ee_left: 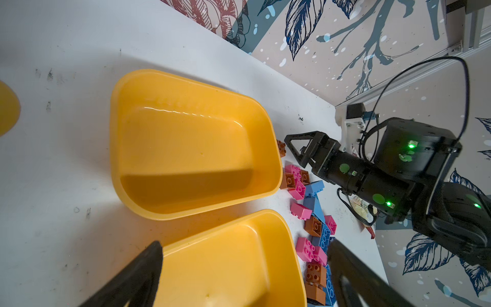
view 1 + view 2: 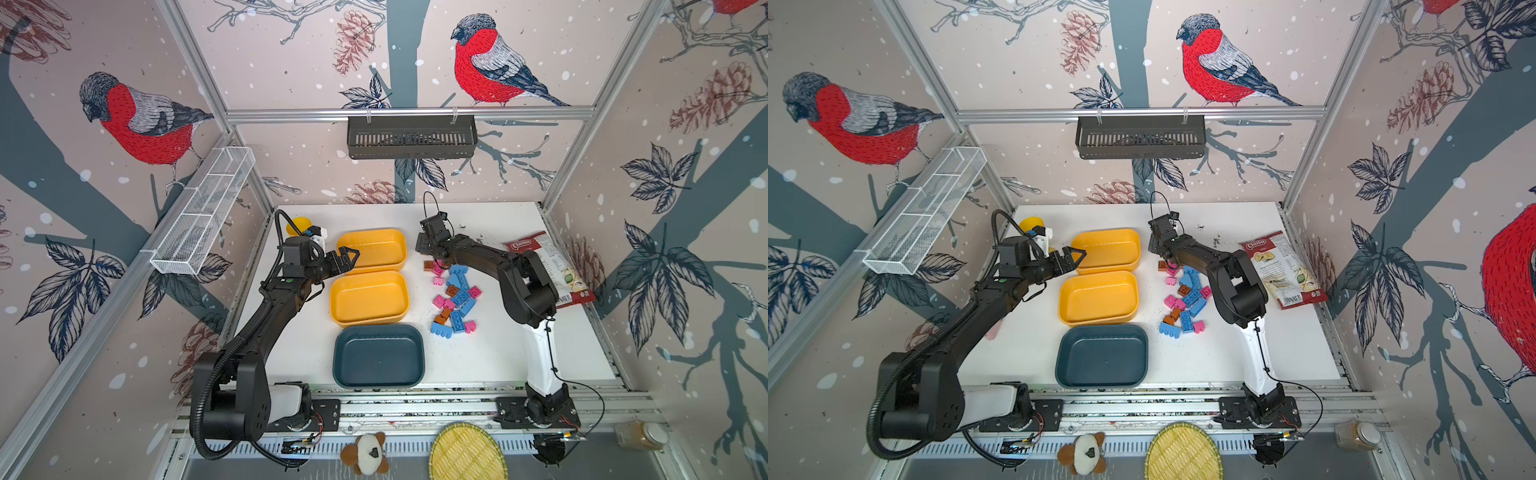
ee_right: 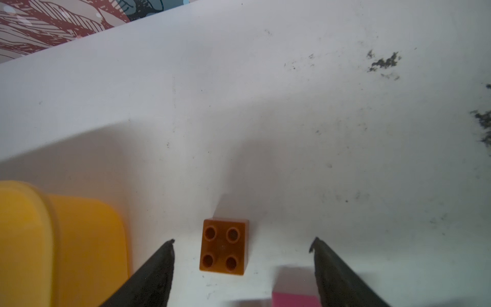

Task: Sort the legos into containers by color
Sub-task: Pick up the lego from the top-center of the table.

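The legos [image 2: 455,295] [image 2: 1185,299] lie in a loose pile of blue, pink and brown bricks on the white table, right of the containers. In both top views a yellow tray [image 2: 372,232] stands farthest back. Another yellow tray [image 2: 369,299] is in the middle and a teal tray [image 2: 378,357] is nearest. My right gripper [image 2: 435,258] [image 3: 243,244] points down at the pile's far end. It is open, its fingers apart on either side of a brown brick [image 3: 223,247], with a pink brick [image 3: 295,299] beside it. My left gripper [image 2: 353,257] [image 1: 244,245] hovers open and empty above the yellow trays' left edge.
A snack bag [image 2: 548,270] lies right of the right arm, and a yellow goblet [image 2: 298,226] stands behind the left arm. In front of the rail are a woven bamboo tray [image 2: 467,453], a plush toy [image 2: 365,453] and a jar [image 2: 642,434]. Dark crumbs [image 3: 385,62] dot the far table.
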